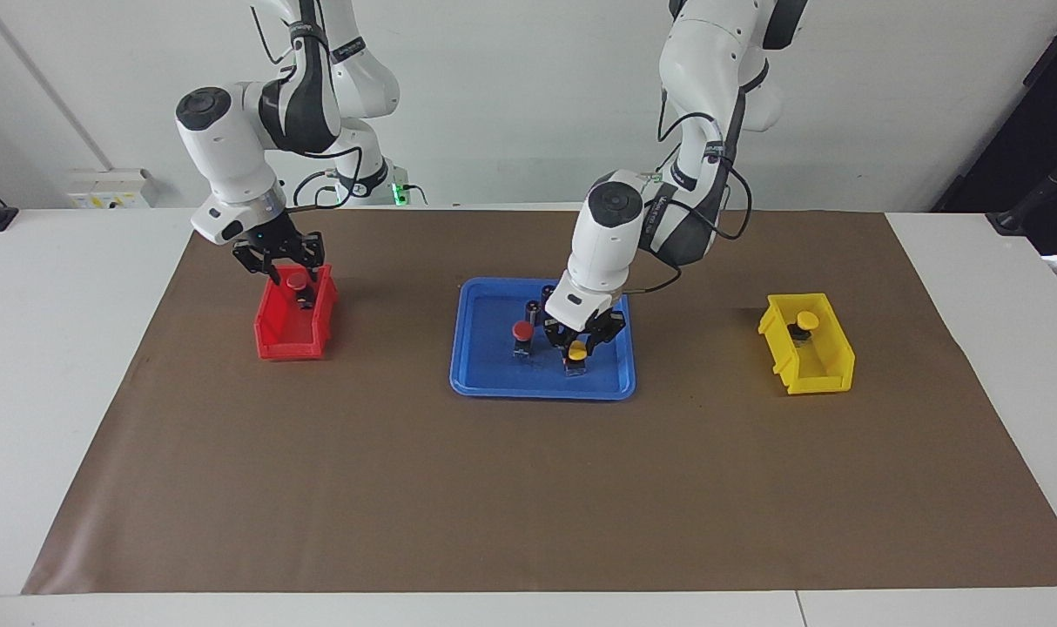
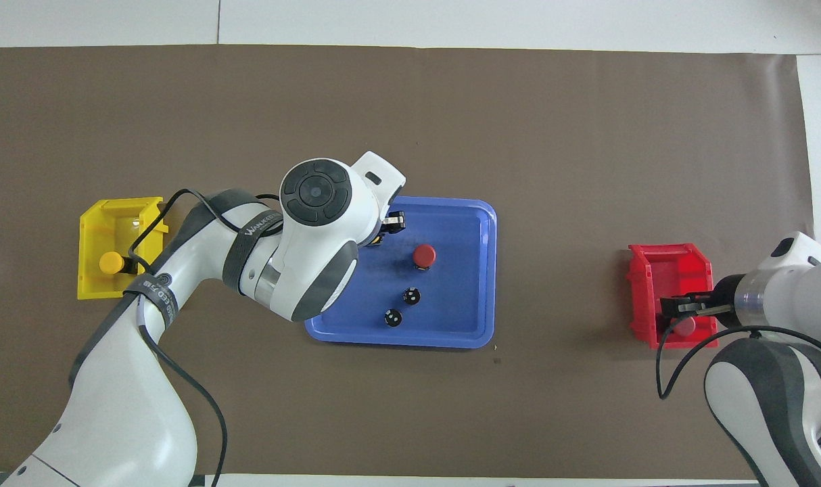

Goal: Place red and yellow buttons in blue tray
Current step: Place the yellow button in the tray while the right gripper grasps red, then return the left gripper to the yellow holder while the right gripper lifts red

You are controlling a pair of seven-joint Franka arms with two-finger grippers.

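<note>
Landmark: the blue tray (image 1: 481, 379), in the middle of the brown mat (image 1: 528, 488).
Yellow button in the tray (image 1: 577, 353): upright on the tray floor toward the left arm's end, beside the red button in the tray (image 1: 521, 332), which stands free.
Left gripper (image 1: 581, 342): down inside the tray, fingers on either side of that yellow button; whether they clench it or have let go, I cannot tell.
Key relation: this button sits straight below the left gripper, its long axis vertical, so the coming move looks like a plain vertical one, either letting go and lifting clear or setting down.
Red button in the bin (image 1: 295, 281): in the red bin (image 1: 289, 341), well away from the tray toward the right arm's end, at the bin's end nearer the robots.
Right gripper (image 1: 278, 255): over that end of the red bin, fingers spread above the red cap and not visibly pinching it; this arm is the nearer one to it.
Yellow button in the bin (image 1: 806, 321): upright in the yellow bin (image 1: 833, 366), well away from the tray toward the left arm's end, untouched; the left arm is nearer.
Tray contents: one red button, one yellow button, and two dark capless cylinders (image 2: 402, 306) at the edge nearer the robots.
Progress, as I judge it: two of four buttons are in the tray.
</note>
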